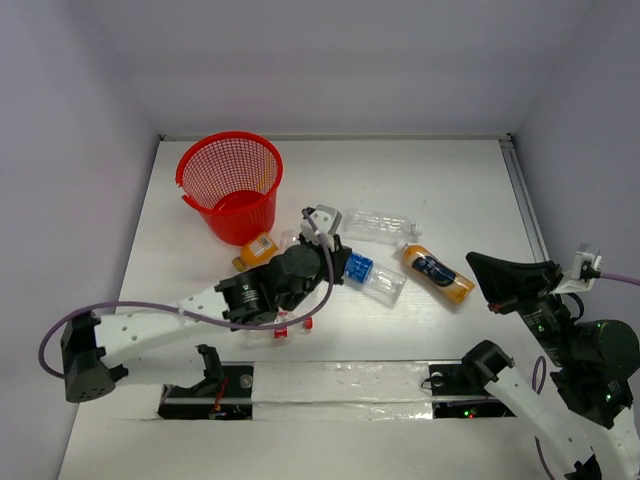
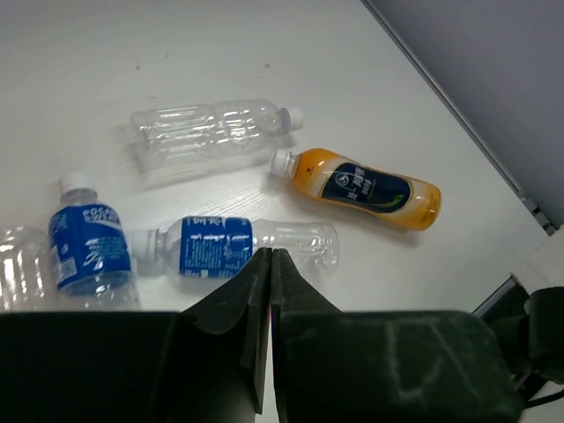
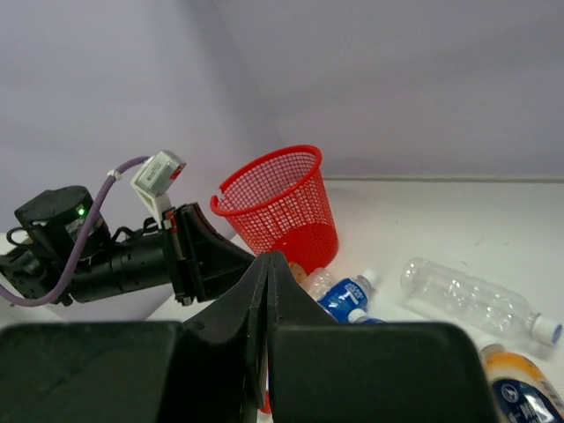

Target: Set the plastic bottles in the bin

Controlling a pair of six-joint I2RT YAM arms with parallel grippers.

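1. The left gripper has its fingers pressed together with nothing between them; it hovers over the middle of the surface, above a group of bottles.
2. The right gripper is likewise closed flat and holds nothing; it is raised at the right side of the surface and points towards the bin.
3. The bin stands upright at the far left of the surface, well apart from the right gripper; its rim faces up.
4. Every bottle in view lies on its side on the surface, outside the bin.
5. The blue-labelled bottle lies just beyond the left gripper's tips in the left wrist view; a second blue-labelled bottle with a white cap lies beside it, to the left in that view.
6. The plain clear bottle lies farther out, its white cap near the cap of the orange bottle.
7. The orange bottle carries a dark label and lies between the blue-labelled bottle and the right gripper.
8. An orange-labelled bottle lies just beside the base of the bin; the left arm hides part of it.
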